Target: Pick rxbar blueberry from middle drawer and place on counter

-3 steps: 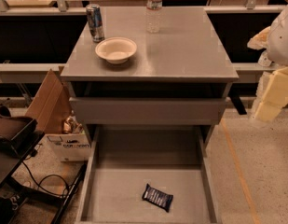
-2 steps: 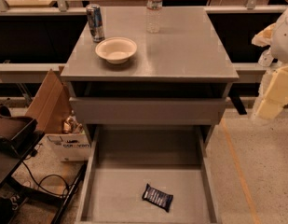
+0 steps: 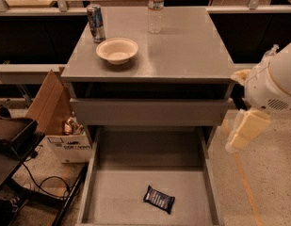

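The rxbar blueberry [image 3: 159,199], a dark wrapper with white print, lies flat on the floor of the open middle drawer [image 3: 117,192], right of its centre near the front. The grey counter [image 3: 182,46] tops the cabinet above. My gripper [image 3: 246,128] hangs at the right edge of the view, beside the cabinet's right side and above the floor, well up and right of the bar, holding nothing that I can see.
On the counter stand a blue-silver can [image 3: 95,22], a white bowl [image 3: 117,50] and a clear water bottle [image 3: 155,6]. A drawer front [image 3: 147,111] sits above the open drawer. A cardboard box [image 3: 58,121] and black gear [image 3: 11,135] are at the left.
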### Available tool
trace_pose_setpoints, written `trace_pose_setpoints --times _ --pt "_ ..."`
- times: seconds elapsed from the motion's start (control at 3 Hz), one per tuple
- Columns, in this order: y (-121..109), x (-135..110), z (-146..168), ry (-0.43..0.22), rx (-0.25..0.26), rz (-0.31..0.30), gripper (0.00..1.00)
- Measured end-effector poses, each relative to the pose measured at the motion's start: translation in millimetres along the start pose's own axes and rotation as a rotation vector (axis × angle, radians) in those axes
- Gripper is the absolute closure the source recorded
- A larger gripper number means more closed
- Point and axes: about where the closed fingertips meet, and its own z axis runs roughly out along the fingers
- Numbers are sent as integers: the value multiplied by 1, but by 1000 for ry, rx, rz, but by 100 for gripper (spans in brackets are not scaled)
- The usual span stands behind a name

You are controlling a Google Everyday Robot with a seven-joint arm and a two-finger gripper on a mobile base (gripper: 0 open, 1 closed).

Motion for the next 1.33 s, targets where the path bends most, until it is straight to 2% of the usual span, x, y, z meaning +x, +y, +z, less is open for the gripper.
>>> trace_pose_setpoints --times 0.33,0.67,1.0,1.33 --pt "7 -5 62 -71 -1 -8 0" --pt "14 -15 136 -114 40 5 0" --pt "18 -11 178 -112 67 78 0" --pt "14 -14 177 -122 85 98 0"
